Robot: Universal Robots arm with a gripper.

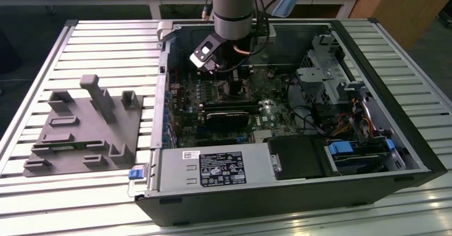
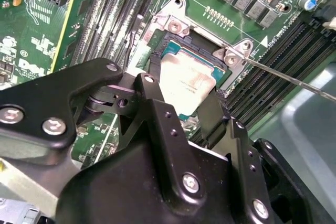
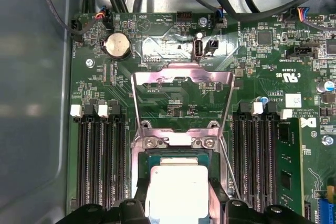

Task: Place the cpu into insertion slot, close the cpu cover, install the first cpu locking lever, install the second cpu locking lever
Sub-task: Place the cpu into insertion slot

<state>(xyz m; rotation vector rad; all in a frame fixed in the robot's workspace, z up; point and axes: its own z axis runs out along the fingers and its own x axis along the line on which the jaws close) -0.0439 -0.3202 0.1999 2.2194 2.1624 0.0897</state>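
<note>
Black gripper (image 2: pixel 181 95), mine, clenched on small tan-metallic square cpu (image 2: pixel 186 80) over silvery-rimmed insertion slot (image 2: pixel 184 45); silvery-framed cpu cover (image 3: pixel 220 77) raised. Step: placement; seating needs square alignment.

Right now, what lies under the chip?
The socket: only its dark teal rim shows around the chip. Its centre is hidden by the chip.

cpu (image 3: pixel 176 191) in insertion slot (image 3: pixel 178 157), between memory slots (image 3: pixel 100 166)

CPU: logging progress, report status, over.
Copy: tool shut on cpu at insertion slot; cpu cover raised open; thin lever rod beside slot.
</note>
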